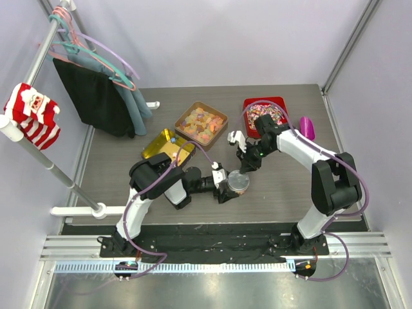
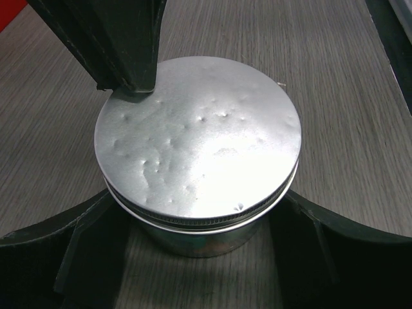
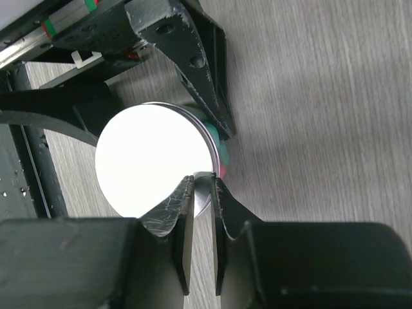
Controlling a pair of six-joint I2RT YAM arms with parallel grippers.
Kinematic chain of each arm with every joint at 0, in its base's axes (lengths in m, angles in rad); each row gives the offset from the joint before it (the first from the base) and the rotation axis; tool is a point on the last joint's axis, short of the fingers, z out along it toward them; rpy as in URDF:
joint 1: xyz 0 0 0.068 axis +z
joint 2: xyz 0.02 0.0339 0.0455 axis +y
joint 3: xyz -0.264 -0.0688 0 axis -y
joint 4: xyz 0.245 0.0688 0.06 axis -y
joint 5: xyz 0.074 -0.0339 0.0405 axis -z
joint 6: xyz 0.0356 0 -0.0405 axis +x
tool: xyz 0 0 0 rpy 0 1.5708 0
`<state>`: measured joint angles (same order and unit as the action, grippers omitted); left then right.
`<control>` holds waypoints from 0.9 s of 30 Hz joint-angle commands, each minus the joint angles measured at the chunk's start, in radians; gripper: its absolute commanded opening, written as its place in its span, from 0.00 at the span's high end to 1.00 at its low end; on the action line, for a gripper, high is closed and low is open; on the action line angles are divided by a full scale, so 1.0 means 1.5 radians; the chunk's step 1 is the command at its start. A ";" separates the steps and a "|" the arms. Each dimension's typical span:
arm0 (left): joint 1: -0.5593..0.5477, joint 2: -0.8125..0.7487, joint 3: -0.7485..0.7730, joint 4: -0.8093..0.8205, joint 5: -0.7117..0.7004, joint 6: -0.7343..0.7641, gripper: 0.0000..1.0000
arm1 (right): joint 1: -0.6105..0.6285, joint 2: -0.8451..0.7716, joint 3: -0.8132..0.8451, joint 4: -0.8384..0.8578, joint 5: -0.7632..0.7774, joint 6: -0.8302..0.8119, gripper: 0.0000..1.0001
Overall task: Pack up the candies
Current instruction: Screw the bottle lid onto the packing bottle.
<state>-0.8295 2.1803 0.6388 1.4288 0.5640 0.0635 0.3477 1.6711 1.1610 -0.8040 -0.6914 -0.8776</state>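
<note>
The left fingers (image 2: pixel 84 257) are clamping the jar (image 2: pixel 193 241) at its sides, steadying it on the table (image 2: pixel 335 77). The right fingers (image 3: pixel 174 206) are shut and pressing on top of the lid (image 2: pixel 199 135) near its rim. A few candies (image 3: pixel 222 153) are showing just beside that spot, inside the jar. Keeping the lid level while pressing looks wise.

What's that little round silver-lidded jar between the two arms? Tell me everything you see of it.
The small round silver-lidded clear jar stands upright on the grey wood-grain table. Its flat, shiny lid is on, dimpled with small dents. The left gripper clasps its body from both sides; the right gripper presses on the lid's top near the rim.
</note>
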 commanded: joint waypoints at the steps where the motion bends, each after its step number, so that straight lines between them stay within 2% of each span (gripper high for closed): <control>1: 0.012 0.017 0.004 0.041 -0.069 0.046 0.45 | 0.001 -0.009 -0.051 -0.124 0.037 -0.010 0.81; 12: 0.012 0.015 0.007 0.024 -0.074 0.047 0.50 | 0.000 -0.030 -0.095 -0.148 0.030 -0.023 0.82; 16: 0.011 0.015 0.006 0.022 -0.066 0.055 0.45 | -0.002 -0.038 -0.089 -0.139 0.029 -0.017 0.82; 19: 0.012 0.013 -0.011 0.025 -0.055 0.078 0.29 | -0.011 -0.050 -0.069 -0.122 0.028 -0.004 0.75; 20: 0.012 0.011 -0.020 0.024 -0.051 0.087 0.19 | -0.014 -0.062 -0.057 -0.116 0.026 -0.001 0.70; 22: 0.012 0.003 -0.028 0.024 -0.047 0.101 0.05 | -0.022 -0.072 -0.046 -0.107 0.028 0.008 0.63; 23: 0.011 -0.001 -0.031 0.025 -0.043 0.104 0.00 | -0.025 -0.080 -0.037 -0.107 0.027 0.010 0.55; 25: 0.012 -0.013 -0.042 0.025 -0.037 0.109 0.00 | -0.030 -0.090 -0.031 -0.101 0.030 0.019 0.47; 27: 0.012 -0.021 -0.055 0.025 -0.026 0.109 0.00 | -0.032 -0.108 -0.027 -0.099 0.034 0.024 0.34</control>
<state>-0.8253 2.1605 0.6113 1.4372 0.5564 0.1226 0.3096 1.5848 1.0870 -0.9131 -0.6464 -0.8692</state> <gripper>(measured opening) 0.995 0.573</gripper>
